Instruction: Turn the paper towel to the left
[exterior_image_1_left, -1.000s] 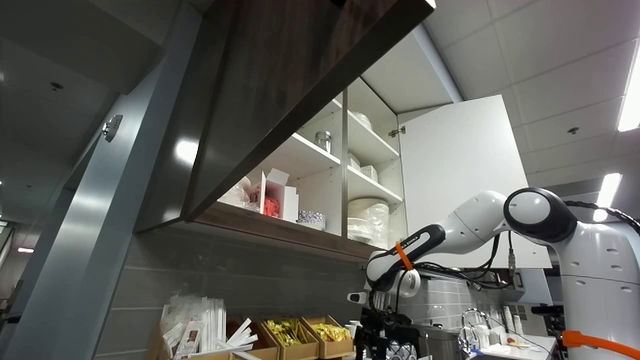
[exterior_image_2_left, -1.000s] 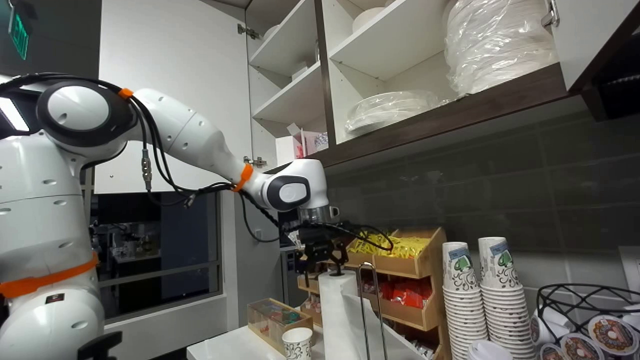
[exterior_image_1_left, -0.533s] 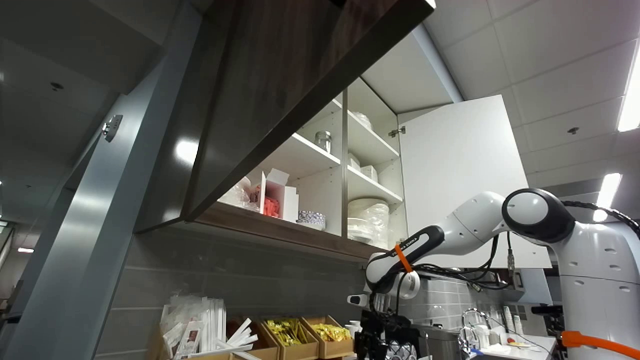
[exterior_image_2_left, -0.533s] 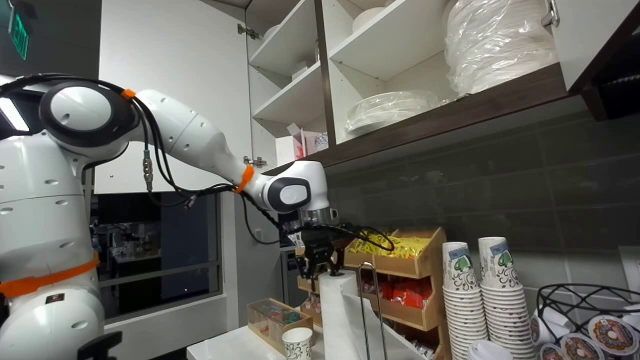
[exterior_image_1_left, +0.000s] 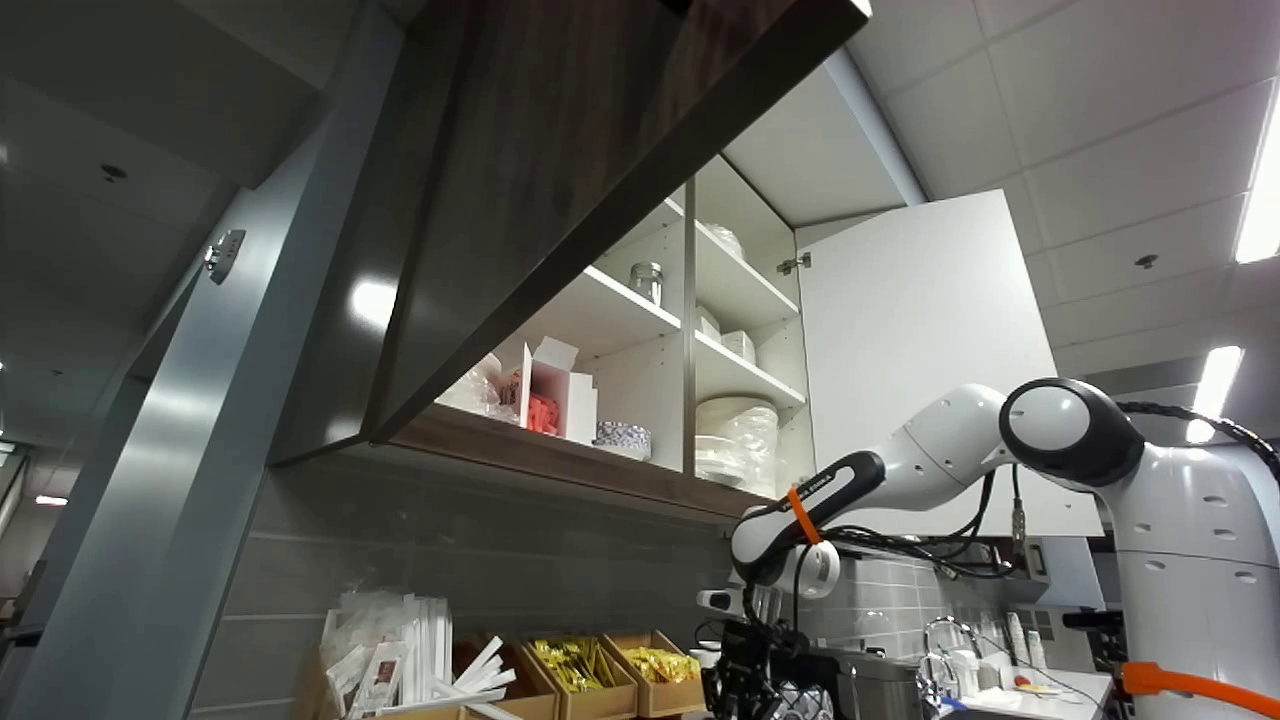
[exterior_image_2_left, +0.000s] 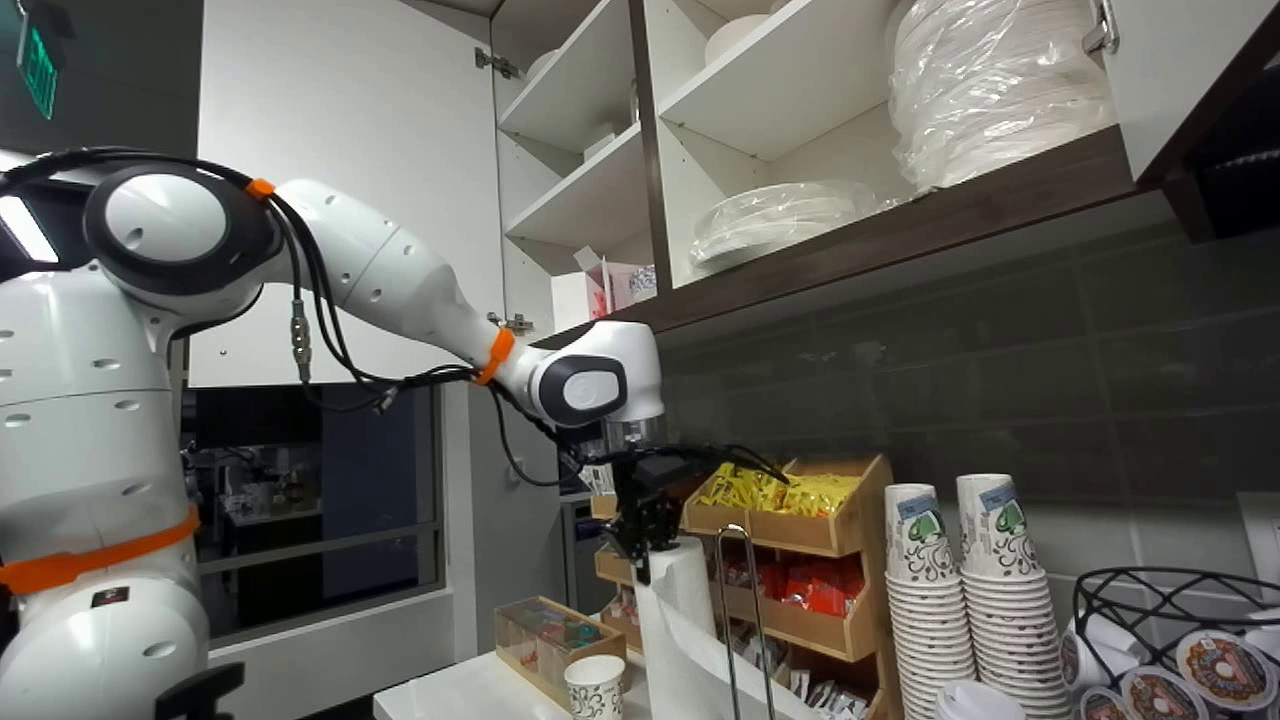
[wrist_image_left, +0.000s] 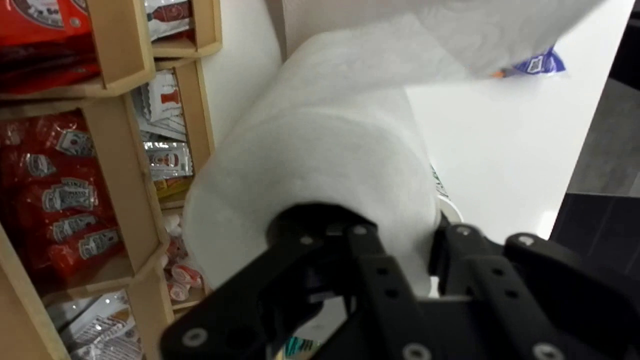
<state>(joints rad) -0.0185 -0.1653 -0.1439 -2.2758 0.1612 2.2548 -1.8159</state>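
Hand (wrist_image_left: 404, 231) gripping the paper towel roll (wrist_image_left: 300, 155) by its wall, just beside wooden bins (exterior_image_2_left: 868, 520).
One finger (wrist_image_left: 369, 247) sits inside the roll, the other outside; the bins hold yellow packets (exterior_image_2_left: 815, 492) above red Heinz packets (wrist_image_left: 70, 197).

Seeing a wooden box (exterior_image_2_left: 548, 650) on the white bench (exterior_image_2_left: 460, 692) now, a patterned cup (exterior_image_2_left: 595, 690) upright near it (plus a blue packet (wrist_image_left: 542, 64), in the wrist view)!

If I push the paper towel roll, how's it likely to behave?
The paper towel roll is round, so it probably turns readily. Tall and narrow, it may also tip. Its loose sheet looks thin, so likely floppy and apt to tear.
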